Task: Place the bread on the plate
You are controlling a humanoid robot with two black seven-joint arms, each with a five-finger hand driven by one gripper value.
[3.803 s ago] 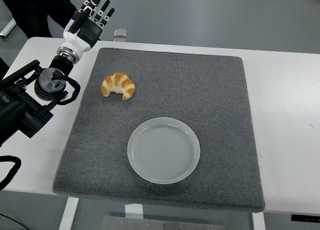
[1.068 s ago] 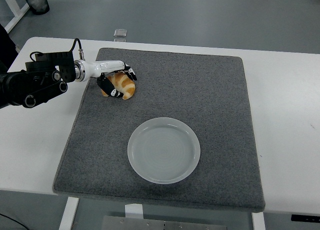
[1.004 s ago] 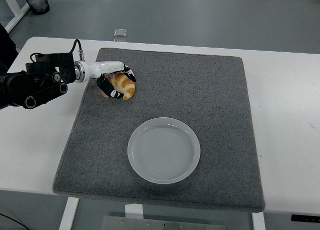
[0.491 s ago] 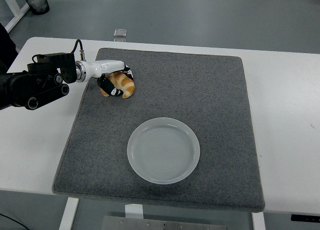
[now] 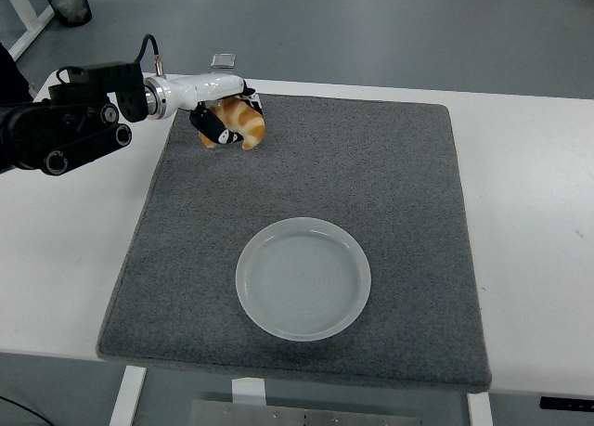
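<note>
Lifted off the mat since half a second ago: croissant now up in the left hand and shifted toward the far edge.

Gripped from the left side, fingers curled around the bread and closed on it, pastry clear of the grey mat. Waits empty near the mat's middle, toward the near edge: clear plate, well apart from the load. Calls for a carry to the right and nearer, kept high enough to pass over the rim, then a descent centred on the dish before any release. Probably wants a gentle squeeze only, since a flaky crust likely crushes or sheds. Risks a roll off the rim if let go too early or off-centre. No right hand in view.
</note>
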